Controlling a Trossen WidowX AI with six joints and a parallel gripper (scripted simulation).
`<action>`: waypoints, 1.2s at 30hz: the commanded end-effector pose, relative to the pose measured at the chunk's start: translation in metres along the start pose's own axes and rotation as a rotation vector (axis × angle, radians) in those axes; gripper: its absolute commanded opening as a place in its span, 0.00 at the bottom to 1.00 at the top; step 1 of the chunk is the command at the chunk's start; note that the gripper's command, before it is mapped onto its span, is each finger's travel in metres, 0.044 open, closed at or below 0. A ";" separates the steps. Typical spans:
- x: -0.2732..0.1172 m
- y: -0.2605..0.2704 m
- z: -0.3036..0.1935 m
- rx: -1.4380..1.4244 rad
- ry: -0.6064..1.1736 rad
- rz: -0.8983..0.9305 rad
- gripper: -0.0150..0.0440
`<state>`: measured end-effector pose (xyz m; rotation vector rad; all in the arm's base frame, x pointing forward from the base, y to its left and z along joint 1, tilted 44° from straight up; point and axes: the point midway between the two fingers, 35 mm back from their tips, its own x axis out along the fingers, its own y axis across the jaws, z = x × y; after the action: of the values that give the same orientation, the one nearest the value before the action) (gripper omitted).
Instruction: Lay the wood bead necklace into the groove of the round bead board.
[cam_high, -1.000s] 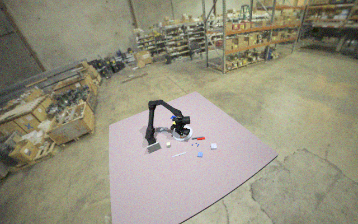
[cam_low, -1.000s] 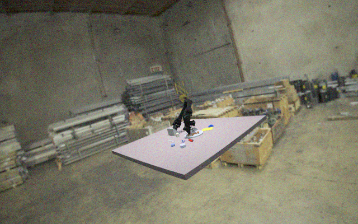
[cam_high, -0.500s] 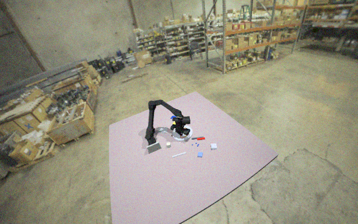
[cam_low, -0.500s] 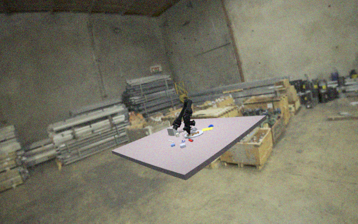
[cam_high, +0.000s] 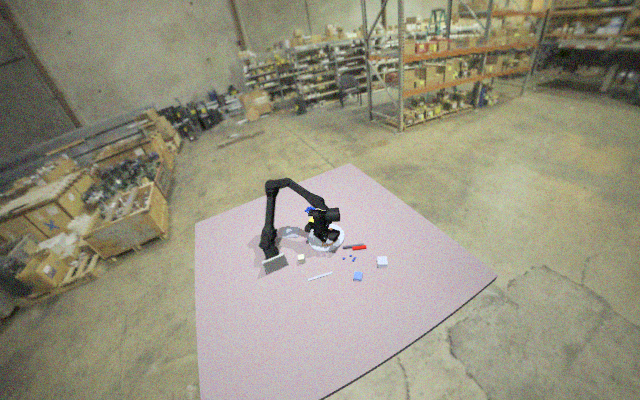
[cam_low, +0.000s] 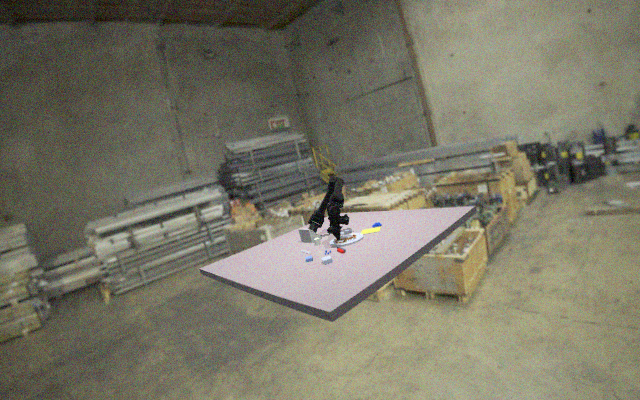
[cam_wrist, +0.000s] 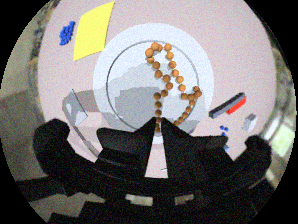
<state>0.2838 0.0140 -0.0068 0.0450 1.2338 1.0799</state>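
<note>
The round white bead board (cam_high: 342, 234) (cam_wrist: 202, 70) lies on the table, with a thin circular groove line. The brown wood bead necklace (cam_wrist: 169, 86) lies bunched inside that circle, in two winding strands running from the far side toward the gripper. A small cluster sticks out at the right, near the groove line. My gripper (cam_wrist: 158, 119) is shut on the necklace at the board's near side, at the end of the left strand. The right strand passes out of sight behind the right finger. Whether the held beads touch the board is hidden.
A yellow sheet (cam_wrist: 94, 31) (cam_low: 371, 230) and a blue heap (cam_wrist: 66, 33) (cam_low: 377, 225) lie beyond the board. A red-and-dark tool (cam_high: 359, 247) (cam_wrist: 236, 105) lies beside it. A white block (cam_high: 382, 261), a blue block (cam_high: 358, 276), a white stick (cam_high: 320, 276) and a grey panel (cam_high: 275, 264) are nearby.
</note>
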 end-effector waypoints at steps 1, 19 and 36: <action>0.000 0.000 0.000 -0.001 0.001 0.001 0.25; -0.006 0.004 -0.004 0.005 -0.002 0.005 0.25; -0.001 0.022 -0.025 0.006 -0.002 0.006 0.25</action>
<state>0.2530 0.0105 -0.0007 0.0542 1.2310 1.0802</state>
